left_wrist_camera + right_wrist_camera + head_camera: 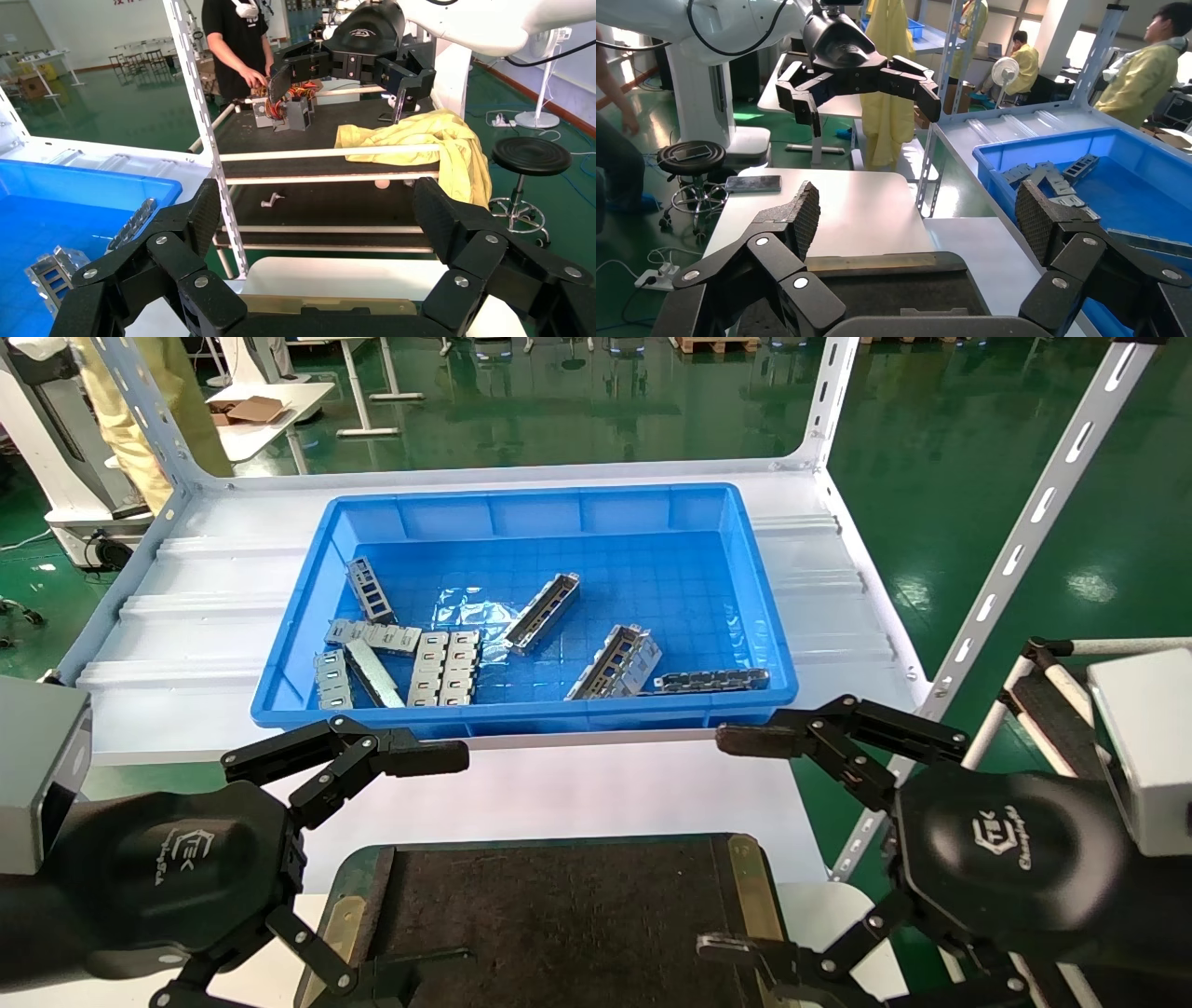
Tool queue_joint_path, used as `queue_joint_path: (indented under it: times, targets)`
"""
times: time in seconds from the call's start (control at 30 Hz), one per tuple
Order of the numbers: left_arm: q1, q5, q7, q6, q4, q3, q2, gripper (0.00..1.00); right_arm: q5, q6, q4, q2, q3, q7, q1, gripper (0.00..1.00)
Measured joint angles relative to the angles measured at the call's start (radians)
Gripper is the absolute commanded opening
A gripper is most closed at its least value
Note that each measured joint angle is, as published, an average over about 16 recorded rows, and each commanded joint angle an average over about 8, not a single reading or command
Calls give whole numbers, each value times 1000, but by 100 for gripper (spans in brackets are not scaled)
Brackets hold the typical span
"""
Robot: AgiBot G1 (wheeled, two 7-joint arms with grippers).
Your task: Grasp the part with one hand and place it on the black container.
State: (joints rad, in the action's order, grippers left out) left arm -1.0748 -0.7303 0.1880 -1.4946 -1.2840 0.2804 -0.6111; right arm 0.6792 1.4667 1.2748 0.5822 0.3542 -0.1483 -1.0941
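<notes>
The part (543, 612), a long narrow silver-grey channel with cut-outs, lies aslant in the middle of the blue bin (291, 617). The black container (559, 905), a flat dark tray with brass side strips, sits at the near edge between my two hands. My left gripper (461, 855) hovers open over the tray's left side, holding nothing. My right gripper (712, 843) hovers open over the tray's right side, also holding nothing. The left wrist view shows open fingers (204, 210) above the tray's brass strip (323, 304). The right wrist view shows open fingers (803, 214) over the tray (898, 288).
Several other metal pieces lie in the bin: wide flat plates (447, 668), another channel (615, 661) and a thin dark strip (712, 680). White perforated shelf posts (1024, 533) rise at the right. A cart with a yellow cloth (422, 140) stands beyond the right arm.
</notes>
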Motion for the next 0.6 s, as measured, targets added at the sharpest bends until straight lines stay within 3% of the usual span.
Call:
queue_joint_path:
  times: [0.6]
  targets:
    - [0, 0, 0, 0, 0, 0, 0, 100, 0, 0, 0, 0, 0, 0, 0, 100]
